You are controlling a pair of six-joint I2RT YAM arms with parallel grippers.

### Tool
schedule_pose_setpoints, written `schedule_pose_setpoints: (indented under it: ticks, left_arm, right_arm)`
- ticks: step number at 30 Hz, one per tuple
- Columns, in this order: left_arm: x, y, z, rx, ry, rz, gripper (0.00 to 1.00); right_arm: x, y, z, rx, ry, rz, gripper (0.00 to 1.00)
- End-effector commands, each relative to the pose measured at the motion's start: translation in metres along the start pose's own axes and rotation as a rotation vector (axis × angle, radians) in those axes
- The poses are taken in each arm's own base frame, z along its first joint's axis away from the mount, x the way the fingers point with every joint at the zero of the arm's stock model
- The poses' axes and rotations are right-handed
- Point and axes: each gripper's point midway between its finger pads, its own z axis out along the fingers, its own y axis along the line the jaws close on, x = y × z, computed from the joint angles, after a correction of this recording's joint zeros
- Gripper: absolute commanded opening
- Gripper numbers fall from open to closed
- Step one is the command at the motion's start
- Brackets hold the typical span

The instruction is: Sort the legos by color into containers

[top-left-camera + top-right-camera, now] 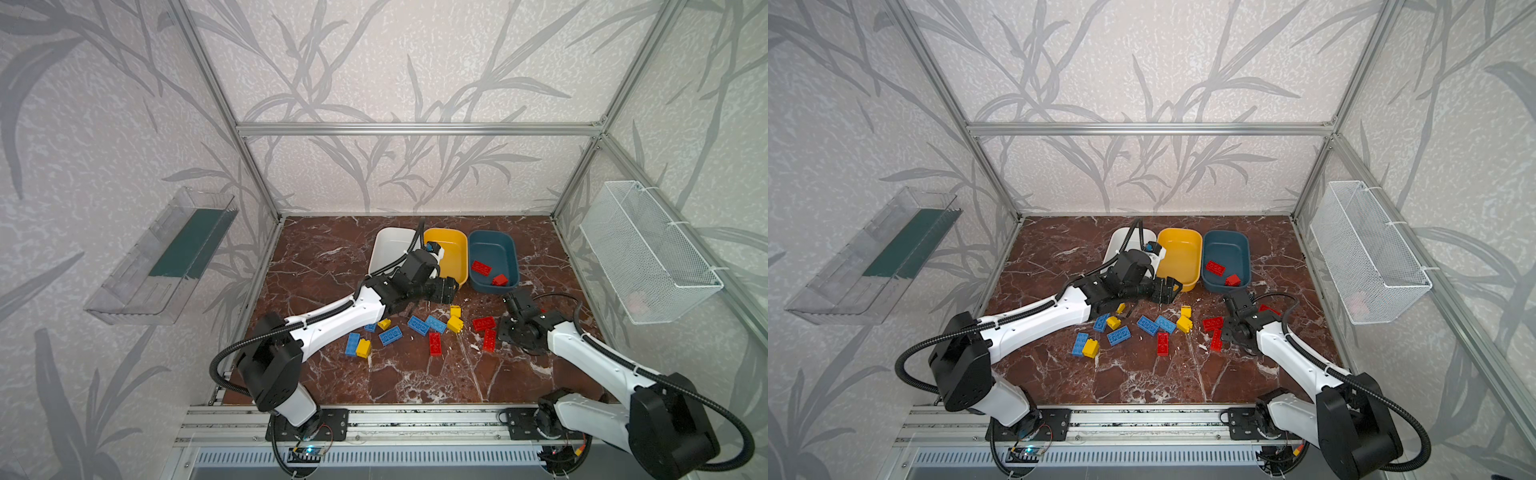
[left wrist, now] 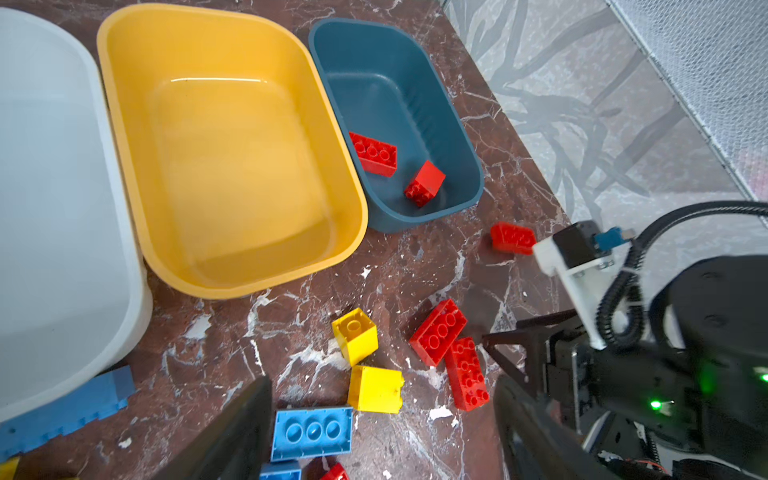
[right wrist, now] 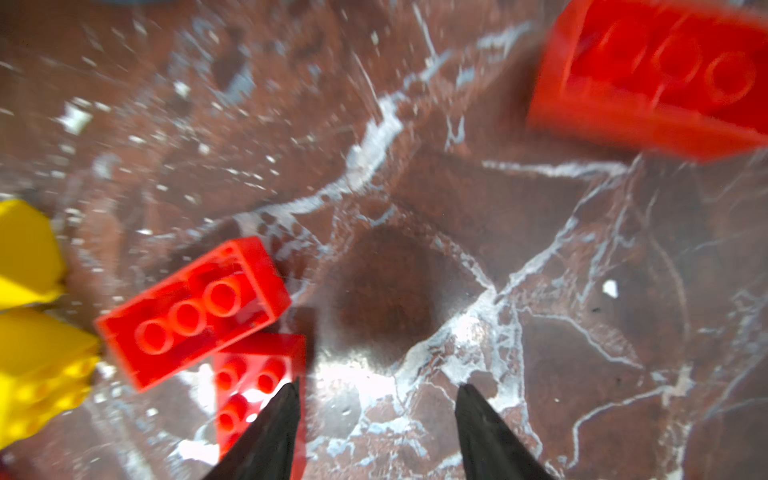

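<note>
I see bright, even light, glare in the yellow tub (image 2: pixel 216 81), and heavy blur in the right wrist view.

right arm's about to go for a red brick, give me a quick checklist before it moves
1. Right gripper empty: ok, jaws apart, only bare marble between them.
2. Nearest red brick centred between the jaws: not ok, it lies beside one finger.
3. Teal tub has room: ok, only two red bricks inside.
4. Left gripper clear of the right gripper: ok, open and apart from it in both top views.
5. White tub contents: ok, the left wrist view shows it empty.
</note>
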Motion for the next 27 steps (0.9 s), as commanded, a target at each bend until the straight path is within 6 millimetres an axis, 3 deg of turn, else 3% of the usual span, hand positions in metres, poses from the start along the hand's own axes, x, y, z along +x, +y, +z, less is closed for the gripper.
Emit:
schedule_pose_setpoints:
  ticks: [1, 10, 18, 23, 27]
  left_arm:
    - [0.004, 0.008, -0.014, -0.047, -0.020, 0.003, 0.83]
    - [0.036, 0.026, -0.027, -0.086, -0.012, -0.043, 0.83]
    - [0.064, 0.039, -0.042, -0.101, -0.002, -0.077, 0.84]
    - [0.079, 0.048, -0.051, -0.093, -0.011, -0.089, 0.85]
    - [0.088, 0.052, -0.059, -0.083, -0.032, -0.089, 0.85]
  right_arm:
    - [-0.015, 0.004, -0.020, -0.018, -0.054, -0.044, 0.60]
    - [-0.038, -0.016, -0.030, 0.025, -0.131, 0.061, 0.77]
    - [-0.094, -0.065, -0.029, 0.085, -0.181, 0.316, 0.83]
    - [-0.136, -0.069, -0.018, 0.036, -0.216, 0.331, 0.84]
    - [-0.159, -0.085, -0.002, 0.038, -0.225, 0.348, 0.84]
